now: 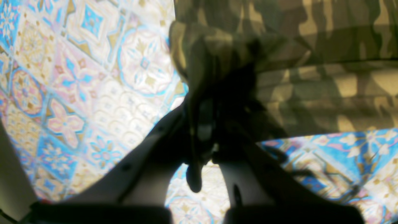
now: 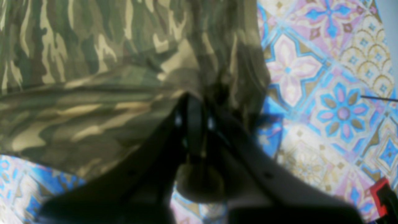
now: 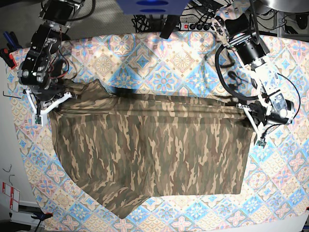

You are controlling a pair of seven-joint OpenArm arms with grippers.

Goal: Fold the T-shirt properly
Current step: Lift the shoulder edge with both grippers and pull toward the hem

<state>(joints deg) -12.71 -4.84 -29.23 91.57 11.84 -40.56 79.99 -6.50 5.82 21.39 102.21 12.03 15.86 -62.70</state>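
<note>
Pinching bunched camouflage cloth, the left gripper (image 1: 202, 124) holds one corner of the T-shirt (image 1: 311, 77). The right gripper (image 2: 196, 124) is clamped likewise. From base, the shirt's held edge stretches lengthwise between both, body draped on the desk (image 3: 145, 53).

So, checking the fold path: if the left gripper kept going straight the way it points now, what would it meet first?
The T-shirt itself: the left gripper is already shut on its edge, so more camouflage cloth lies directly ahead, with the tablecloth underneath. Depth is unclear.

The large cloth T-shirt (image 3: 154, 150) is olive, brown and tan camouflage; the tablecloth (image 3: 145, 58) beneath shows pastel blue, pink and cream floral tiles.
</note>
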